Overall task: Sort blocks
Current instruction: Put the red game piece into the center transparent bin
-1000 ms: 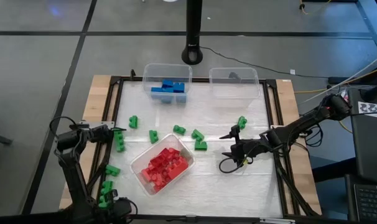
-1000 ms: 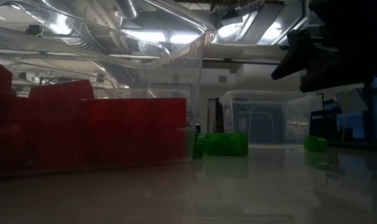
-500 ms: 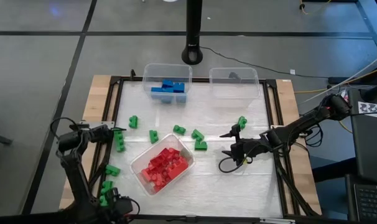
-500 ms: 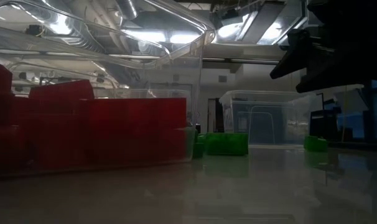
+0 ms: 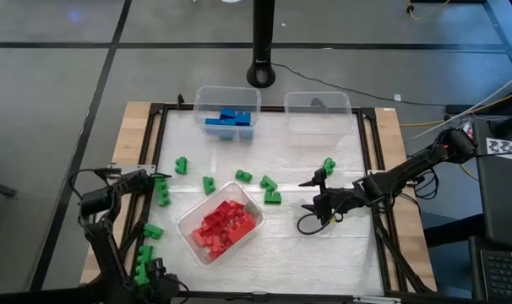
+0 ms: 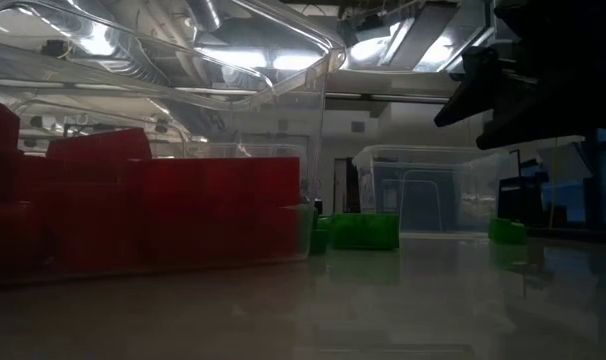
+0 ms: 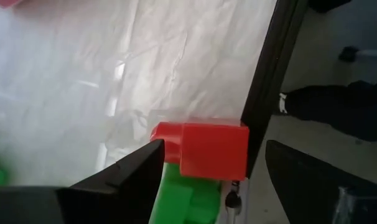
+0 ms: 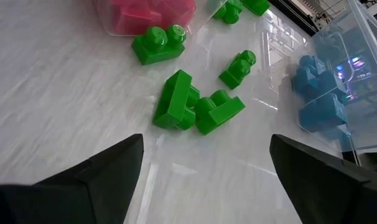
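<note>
My left gripper [image 5: 153, 275] is at the table's near left corner, open. In its wrist view, the left gripper [image 7: 214, 147] has a finger on either side of a red block [image 7: 207, 148], which sits on a green block [image 7: 185, 198] by the black frame; I see no touch. My right gripper [image 5: 312, 201] hovers open over the table's right half, and in its wrist view the right gripper [image 8: 206, 149] faces a cluster of green blocks [image 8: 191, 106]. More green blocks [image 5: 209, 184] lie scattered on the table.
A clear bin of red blocks [image 5: 220, 226] stands tilted at the near middle. A bin with blue blocks [image 5: 226, 116] and an empty-looking clear bin [image 5: 318, 111] stand at the far edge. A black frame [image 5: 376, 169] borders the table. Green blocks [image 5: 144, 253] line the left edge.
My left arm has shifted a little toward the table's left edge, its elbow sinking toward the near side. The right arm and the blocks have kept still.
</note>
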You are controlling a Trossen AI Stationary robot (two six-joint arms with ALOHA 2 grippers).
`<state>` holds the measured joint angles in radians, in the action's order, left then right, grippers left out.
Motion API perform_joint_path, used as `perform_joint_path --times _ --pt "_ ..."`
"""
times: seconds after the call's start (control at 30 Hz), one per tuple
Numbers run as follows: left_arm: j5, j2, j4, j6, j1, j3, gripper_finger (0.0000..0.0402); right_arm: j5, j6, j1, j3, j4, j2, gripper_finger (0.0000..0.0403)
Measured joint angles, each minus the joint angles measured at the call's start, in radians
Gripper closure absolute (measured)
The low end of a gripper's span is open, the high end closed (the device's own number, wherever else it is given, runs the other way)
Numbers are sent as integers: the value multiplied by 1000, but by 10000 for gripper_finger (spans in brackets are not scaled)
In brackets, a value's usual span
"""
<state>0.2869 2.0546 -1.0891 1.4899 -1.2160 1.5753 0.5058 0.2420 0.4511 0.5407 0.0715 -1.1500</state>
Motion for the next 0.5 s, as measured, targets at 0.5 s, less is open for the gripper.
perform_joint_path --times 0.5 --pt "0 59 -37 -39 8 0 138 0 -1 0 0 -2 0 52"
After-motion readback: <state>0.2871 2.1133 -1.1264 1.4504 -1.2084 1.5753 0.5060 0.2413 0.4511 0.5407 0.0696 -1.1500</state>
